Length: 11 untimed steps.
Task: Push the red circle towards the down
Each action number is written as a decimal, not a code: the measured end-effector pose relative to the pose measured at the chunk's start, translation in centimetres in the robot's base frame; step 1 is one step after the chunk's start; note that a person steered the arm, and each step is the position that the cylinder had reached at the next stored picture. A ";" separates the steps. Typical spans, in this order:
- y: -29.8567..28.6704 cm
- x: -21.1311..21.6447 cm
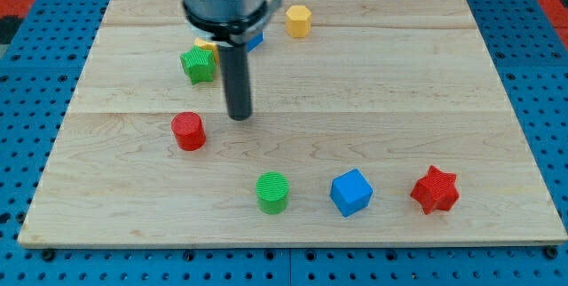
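Observation:
The red circle (188,131) lies on the wooden board (399,91), left of centre. My tip (239,116) stands just to the right of it and slightly higher in the view, a small gap apart, not touching. The rod hangs from the grey arm head at the view's top.
A green star-like block (199,64) and a yellow block (206,48) sit at upper left beside the rod; a blue block (256,39) peeks from behind the arm. A yellow hexagon (298,20) lies at top. A green circle (272,192), blue cube (351,192) and red star (435,189) line the bottom.

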<state>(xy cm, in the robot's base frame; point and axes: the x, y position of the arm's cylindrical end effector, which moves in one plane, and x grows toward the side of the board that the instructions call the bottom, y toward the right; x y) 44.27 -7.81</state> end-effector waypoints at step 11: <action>-3.5 8.2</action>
